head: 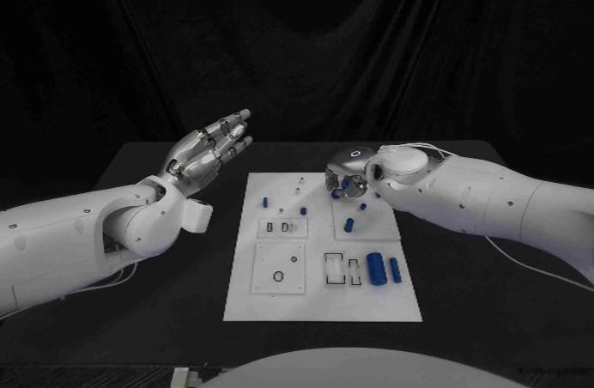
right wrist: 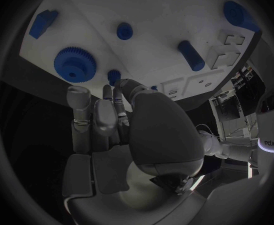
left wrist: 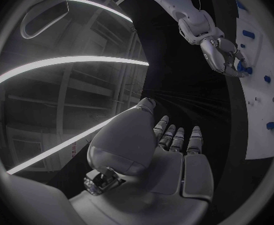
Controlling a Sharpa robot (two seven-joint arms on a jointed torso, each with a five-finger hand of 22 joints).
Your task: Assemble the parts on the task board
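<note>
The white task board lies flat in the middle of the black worktop. On it there are several small blue parts: a thick blue cylinder and a thinner blue peg lie side by side near the right edge of the board, another blue peg lies a little farther back, and one small blue peg stands near the left edge.

The right hand is low over the far right corner of the board, with its fingers curled downward toward the plate. From the right wrist view, a blue gear lies on the board just beyond the fingertips, and a small blue stud is right at them. If the fingers really pinch something, I cannot tell; the fingertips are hidden behind the hand.

The left hand is lifted in the air beside the far left corner of the board, well apart from it. Its fingers are stretched out nearly straight and close together, and it holds nothing.
</note>
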